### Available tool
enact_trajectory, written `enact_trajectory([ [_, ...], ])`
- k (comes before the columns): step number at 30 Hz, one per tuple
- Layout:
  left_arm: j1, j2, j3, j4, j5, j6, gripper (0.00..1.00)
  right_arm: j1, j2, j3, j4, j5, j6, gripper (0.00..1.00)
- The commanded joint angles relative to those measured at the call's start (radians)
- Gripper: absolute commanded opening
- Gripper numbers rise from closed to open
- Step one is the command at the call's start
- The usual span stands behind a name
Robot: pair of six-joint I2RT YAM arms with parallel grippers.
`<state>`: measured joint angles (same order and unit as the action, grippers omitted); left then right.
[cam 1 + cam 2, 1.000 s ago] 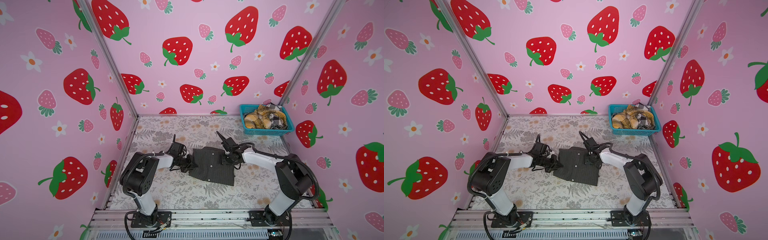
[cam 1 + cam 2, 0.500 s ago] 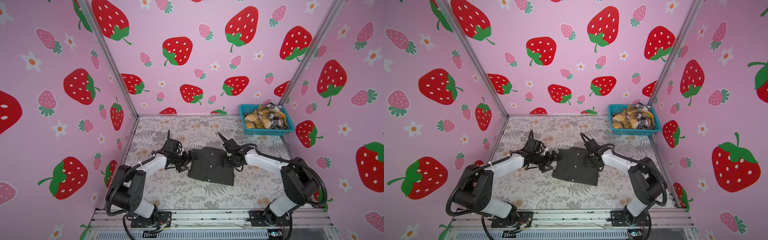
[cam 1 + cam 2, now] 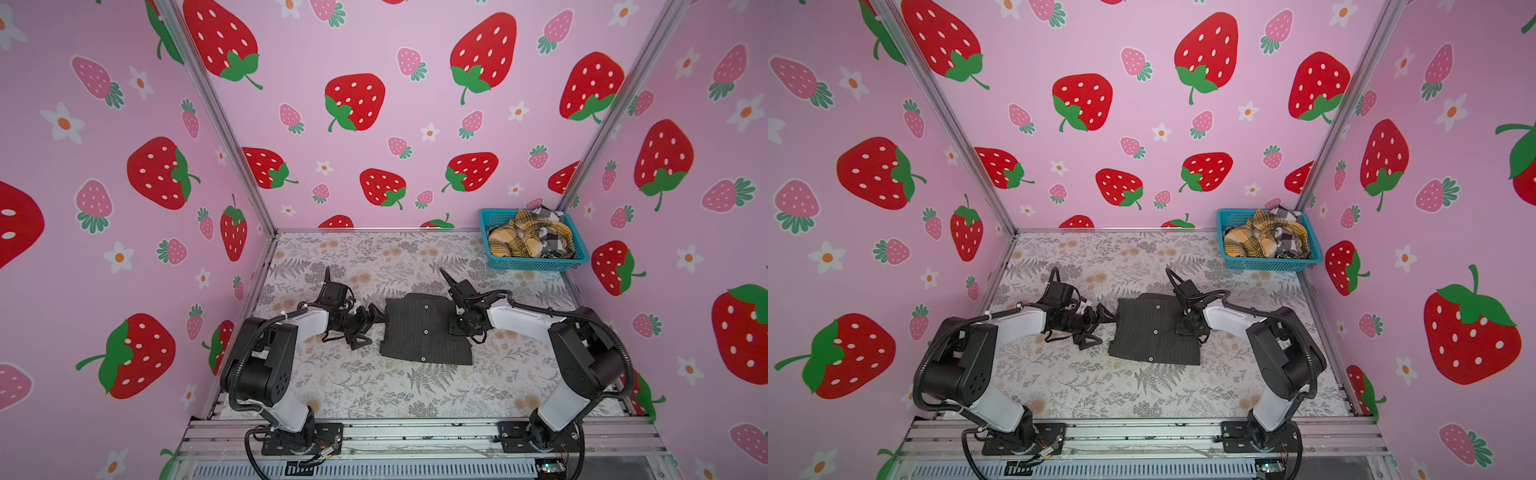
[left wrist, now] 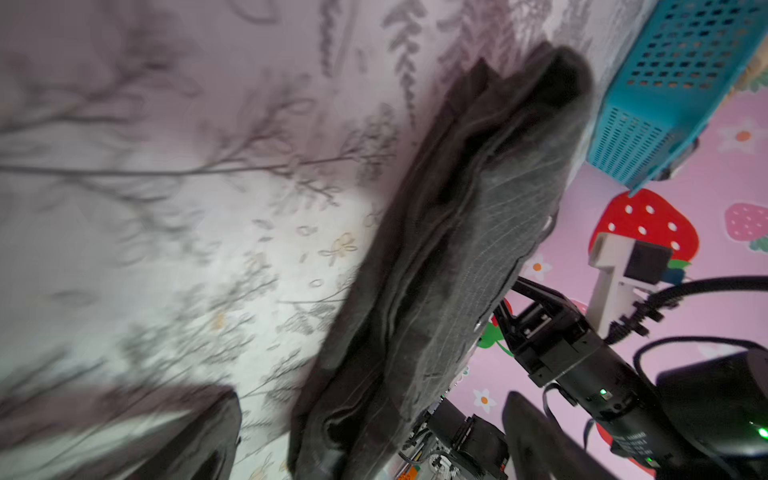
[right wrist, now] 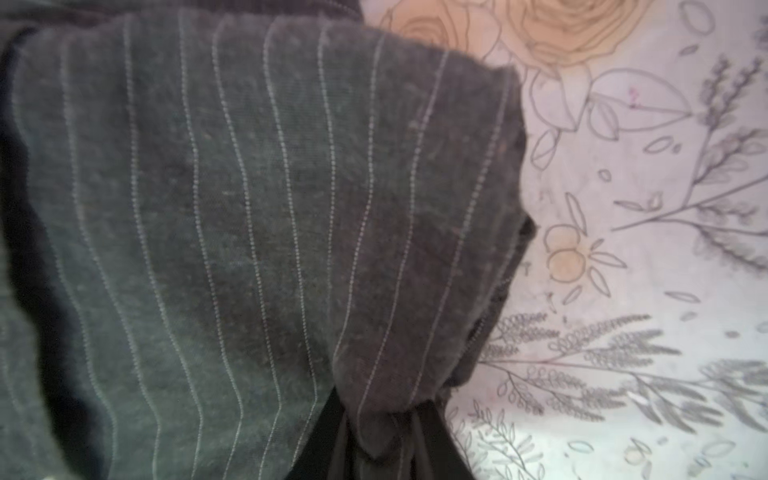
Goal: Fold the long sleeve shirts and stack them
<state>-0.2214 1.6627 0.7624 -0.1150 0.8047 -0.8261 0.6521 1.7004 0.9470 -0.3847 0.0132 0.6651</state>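
Charcoal pinstripe shirt (image 3: 409, 336), 3 buttons (image 3: 426, 331), in right pincer (image 5: 382, 432)

The charcoal shirt (image 3: 424, 328) is crossed by thin pale pinstripes, seen as fine dotted white lines in the right wrist view, and its buttons are picked out as small pale dots in both top views. The table cover (image 3: 374, 257) is printed with grey ferns and faded tan blooms on off-white. The teal mesh basket (image 3: 536, 264) is filled with a mustard-yellow plaid shirt (image 3: 519, 243), dark-lined, and a black-and-white check shirt (image 3: 555, 247). The walls (image 3: 395, 50) are done in pink and scattered with red strawberries, green leaves and white, orange-centred flowers. The arms (image 3: 519, 320) are cased in white and black.
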Motion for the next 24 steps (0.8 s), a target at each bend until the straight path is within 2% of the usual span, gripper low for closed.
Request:
enact_trajectory([
  [1, -0.02, 0.117, -0.034, 0.177, 0.01, -0.07, 1.0, -0.015, 0.079, -0.056, -0.046, 0.004, -0.004, 0.24],
  [4, -0.055, 0.187, -0.014, 0.21, 0.013, -0.068, 0.96, -0.02, 0.091, -0.057, -0.042, -0.005, -0.005, 0.24],
  [7, -0.077, 0.25, -0.031, 0.345, 0.027, -0.134, 0.91, -0.027, 0.106, -0.054, -0.038, -0.019, -0.009, 0.22],
  [9, -0.084, 0.301, -0.051, 0.492, 0.055, -0.207, 0.86, -0.032, 0.112, -0.054, -0.032, -0.029, -0.01, 0.22],
  [13, -0.089, 0.41, -0.093, 0.904, 0.103, -0.423, 0.76, -0.044, 0.133, -0.059, -0.016, -0.045, -0.011, 0.21],
  [16, -0.102, 0.457, -0.088, 1.086, 0.117, -0.517, 0.66, -0.05, 0.144, -0.056, -0.015, -0.052, -0.013, 0.2],
  [18, -0.114, 0.458, -0.077, 1.11, 0.12, -0.53, 0.61, -0.051, 0.143, -0.053, -0.014, -0.055, -0.014, 0.19],
  [24, -0.172, 0.449, -0.014, 0.982, 0.124, -0.451, 0.56, -0.052, 0.147, -0.038, -0.003, -0.075, -0.013, 0.19],
])
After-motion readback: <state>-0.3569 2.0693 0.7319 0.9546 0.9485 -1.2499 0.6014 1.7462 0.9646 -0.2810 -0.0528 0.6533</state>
